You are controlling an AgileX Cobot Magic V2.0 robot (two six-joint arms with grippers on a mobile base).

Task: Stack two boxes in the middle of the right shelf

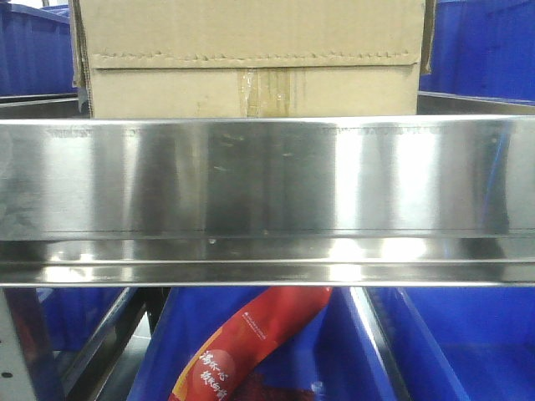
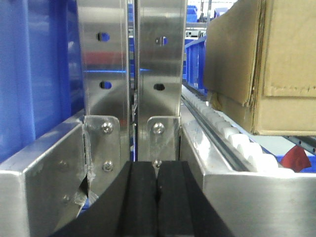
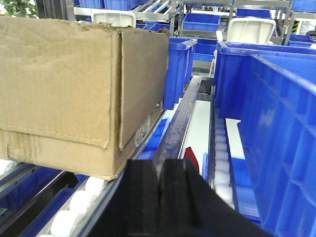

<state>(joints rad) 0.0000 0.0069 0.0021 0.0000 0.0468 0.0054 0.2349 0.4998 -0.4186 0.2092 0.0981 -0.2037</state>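
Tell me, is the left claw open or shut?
Shut. In the left wrist view, the left claw's two black pads press together, holding nothing.

In the front view a box (image 1: 251,58) sits top centre on the shelf (image 1: 267,180), behind its front rail, which crosses the middle of the frame. Bins (image 1: 33,46) stand at the upper corners. Below the rail, a printed bag (image 1: 247,347) lies in a bin.

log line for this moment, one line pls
stage: one box on shelf rollers behind steel rail | second box: not visible | left gripper jaws shut, empty | right gripper jaws shut, empty
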